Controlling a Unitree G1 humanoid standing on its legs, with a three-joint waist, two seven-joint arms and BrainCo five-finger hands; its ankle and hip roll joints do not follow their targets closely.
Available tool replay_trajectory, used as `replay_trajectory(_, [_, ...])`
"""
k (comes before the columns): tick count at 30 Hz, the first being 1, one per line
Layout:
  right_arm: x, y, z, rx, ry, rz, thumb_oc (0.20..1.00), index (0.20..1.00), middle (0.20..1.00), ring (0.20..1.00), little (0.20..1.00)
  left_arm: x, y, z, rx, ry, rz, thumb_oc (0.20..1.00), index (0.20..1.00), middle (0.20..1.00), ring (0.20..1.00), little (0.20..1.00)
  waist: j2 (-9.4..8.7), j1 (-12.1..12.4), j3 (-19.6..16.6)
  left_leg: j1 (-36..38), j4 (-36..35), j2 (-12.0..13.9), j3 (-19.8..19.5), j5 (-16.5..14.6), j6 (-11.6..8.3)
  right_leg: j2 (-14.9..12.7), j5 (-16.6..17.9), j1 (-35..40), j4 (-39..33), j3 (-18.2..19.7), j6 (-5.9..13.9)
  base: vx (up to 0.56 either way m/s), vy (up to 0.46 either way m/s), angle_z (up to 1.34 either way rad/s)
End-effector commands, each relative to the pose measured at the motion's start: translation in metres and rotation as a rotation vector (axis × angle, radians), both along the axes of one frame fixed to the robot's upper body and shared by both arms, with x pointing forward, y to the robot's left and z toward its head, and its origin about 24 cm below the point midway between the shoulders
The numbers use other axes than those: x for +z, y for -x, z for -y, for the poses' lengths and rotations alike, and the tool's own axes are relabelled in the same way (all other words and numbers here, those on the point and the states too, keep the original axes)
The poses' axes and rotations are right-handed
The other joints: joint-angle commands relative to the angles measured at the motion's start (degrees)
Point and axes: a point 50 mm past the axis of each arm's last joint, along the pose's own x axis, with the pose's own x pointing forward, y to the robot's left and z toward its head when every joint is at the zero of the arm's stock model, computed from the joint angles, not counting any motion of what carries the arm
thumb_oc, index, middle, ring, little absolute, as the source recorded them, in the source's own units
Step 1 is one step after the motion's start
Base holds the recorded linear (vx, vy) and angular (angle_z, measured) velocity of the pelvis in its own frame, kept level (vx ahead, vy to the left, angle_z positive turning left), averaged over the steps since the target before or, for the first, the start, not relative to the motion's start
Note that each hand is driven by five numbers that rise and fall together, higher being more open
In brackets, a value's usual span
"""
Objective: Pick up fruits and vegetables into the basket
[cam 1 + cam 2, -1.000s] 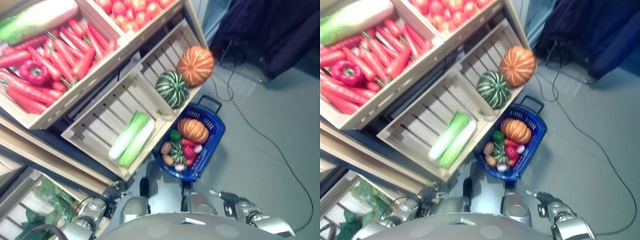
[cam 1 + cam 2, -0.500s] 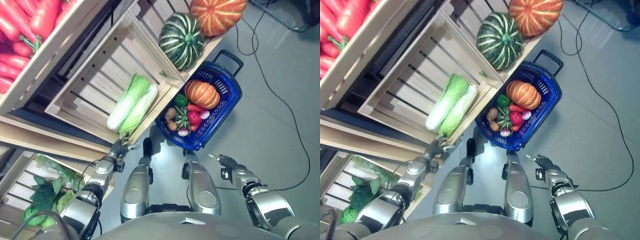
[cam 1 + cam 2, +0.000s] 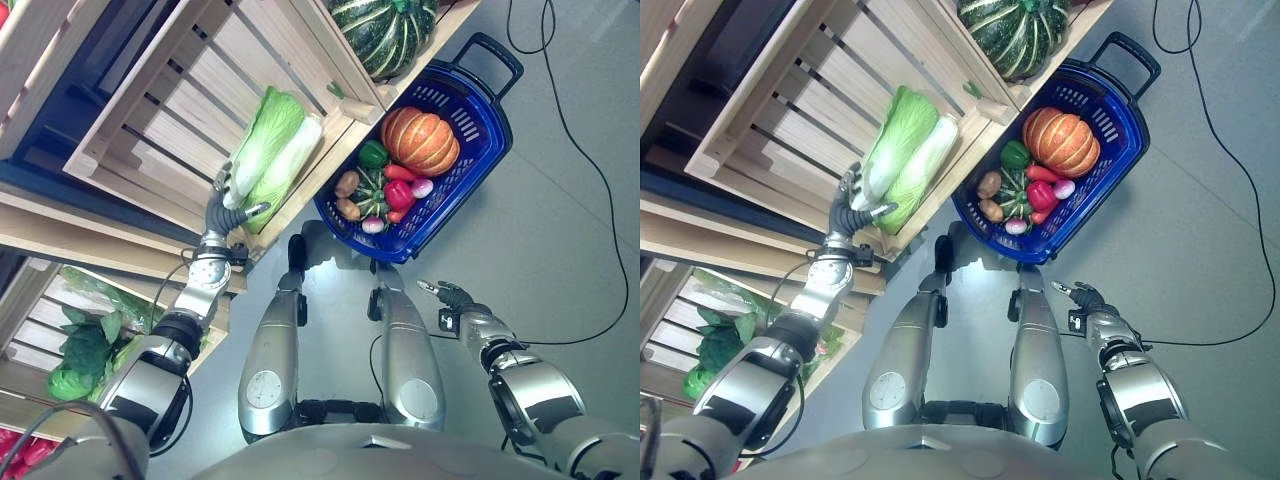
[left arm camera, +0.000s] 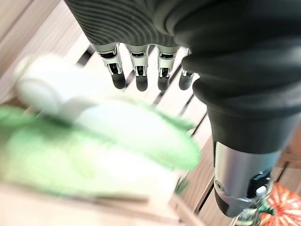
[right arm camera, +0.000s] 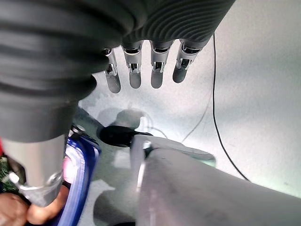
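Note:
Two pale green napa cabbages point(image 3: 272, 153) lie side by side in a slatted wooden crate point(image 3: 150, 110). My left hand point(image 3: 222, 203) reaches up at the crate's front edge, right by one's white stalk end and the other's leafy end; its fingers point(image 4: 141, 70) are straight and apart over a cabbage point(image 4: 108, 136), holding nothing. A blue basket point(image 3: 445, 210) stands on the floor and holds an orange pumpkin point(image 3: 420, 140), a green pepper point(image 3: 372, 153), a red pepper point(image 3: 398, 193), potatoes and a small striped squash. My right hand point(image 3: 448, 296) hangs open over the bare floor, near the basket.
A large green striped pumpkin point(image 3: 385, 30) sits in the neighbouring crate above the basket. Leafy greens point(image 3: 85, 350) fill a lower shelf at the left. Grey floor lies to the right, crossed by a thin black cord point(image 3: 590, 170).
The camera has tilted down, shifting the whole scene. My left hand has reached forward to the cabbages' near ends. The right hand has come down a little.

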Motion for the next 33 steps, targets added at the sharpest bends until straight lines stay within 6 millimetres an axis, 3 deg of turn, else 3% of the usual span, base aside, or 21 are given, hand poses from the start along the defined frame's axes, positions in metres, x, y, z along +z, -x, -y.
replay_trajectory(1, [-0.005, 0.012, 0.007, -0.018, 0.016, -0.019, 1.0, 1.0, 1.0, 1.0, 1.0, 0.023, 0.001, -0.002, 0.063, -0.097, 0.166, 1.0, 1.0, 1.0, 1.0, 1.0, 0.57, 0.0, -0.6, -4.7, 4.7, -2.9, -1.1, -2.3, 2.27, 0.7, -8.3, -2.1, 11.5, 1.8, 1.65, -0.01, -0.025, 0.07])
replay_trajectory(5, [0.001, 0.002, 0.006, -0.009, 0.013, 0.002, 1.0, 1.0, 1.0, 1.0, 1.0, 0.045, -0.009, -0.007, 0.131, -0.231, 0.242, 1.0, 1.0, 1.0, 1.0, 1.0, -0.07, -0.3, -0.6, -6.7, 5.4, -2.6, -0.6, -2.2, 2.09, 1.0, -8.3, -3.9, 11.9, 1.7, 1.38, -0.03, -0.032, 0.03])
replay_trajectory(17, [0.014, -0.017, 0.001, 0.045, 0.026, 0.029, 1.0, 1.0, 1.0, 1.0, 1.0, 0.047, -0.028, -0.029, 0.308, -0.444, 0.155, 1.0, 1.0, 1.0, 1.0, 1.0, -1.33, -2.3, -0.6, -10.3, 7.0, -1.7, 0.6, -2.2, 1.51, 2.4, -8.1, -7.6, 13.0, 3.0, 0.99, -0.02, 0.012, -0.02])
replay_trajectory(33, [0.028, -0.035, -0.003, 0.094, 0.043, 0.057, 1.0, 1.0, 1.0, 1.0, 1.0, 0.059, -0.046, -0.06, 0.446, -0.419, -0.006, 1.0, 1.0, 1.0, 1.0, 1.0, -2.47, -4.5, -0.6, -12.7, 7.8, -1.1, 1.1, -1.7, 0.82, 3.5, -8.3, -10.1, 13.9, 3.9, 0.57, 0.0, 0.006, -0.02])
